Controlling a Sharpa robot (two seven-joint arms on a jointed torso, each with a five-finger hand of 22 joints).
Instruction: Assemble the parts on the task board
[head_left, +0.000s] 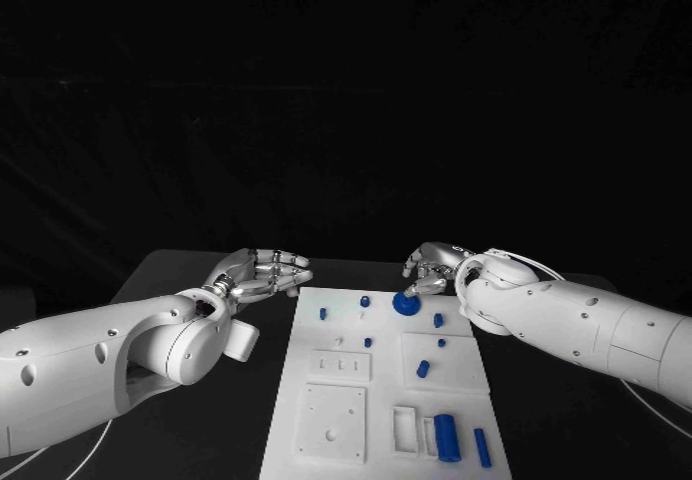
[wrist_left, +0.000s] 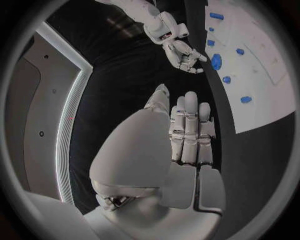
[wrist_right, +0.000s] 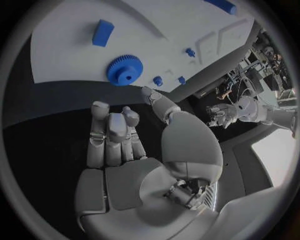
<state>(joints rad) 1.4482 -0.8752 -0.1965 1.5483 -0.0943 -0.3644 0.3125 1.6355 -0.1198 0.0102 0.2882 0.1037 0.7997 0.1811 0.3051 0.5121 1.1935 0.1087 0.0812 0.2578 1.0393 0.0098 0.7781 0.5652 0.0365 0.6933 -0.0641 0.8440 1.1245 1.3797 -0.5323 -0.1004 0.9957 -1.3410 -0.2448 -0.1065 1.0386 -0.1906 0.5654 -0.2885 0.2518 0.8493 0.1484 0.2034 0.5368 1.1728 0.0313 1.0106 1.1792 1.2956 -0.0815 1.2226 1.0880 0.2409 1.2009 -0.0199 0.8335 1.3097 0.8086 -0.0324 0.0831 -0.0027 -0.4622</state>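
At the near edge of the flat white rectangular task board (head_left: 382, 400) lie two blue cylindrical rods, a thick one (head_left: 447, 437) and a thinner one (head_left: 480, 447) just beside it, next to a white recessed slot. The board rests on the black counter (head_left: 188, 275) between the two arms. Further up the board a short blue peg (head_left: 423, 369) lies on a raised white square panel, and smaller blue studs (head_left: 368, 342) stand apart from one another toward the far end. At the far edge sits a round blue toothed gear (head_left: 407, 304), flat on the board with a hole at its centre. The right hand (head_left: 433, 268) hangs right at that gear, fingers curled downward with their tips close to its rim; whether they touch or grip it cannot be told, and the right wrist view shows the fingers held together, bent, with the gear lying beyond them. The left hand (head_left: 260, 272) hovers over the counter beside the board's far left corner, released and holding nothing, fingers extended side by side.
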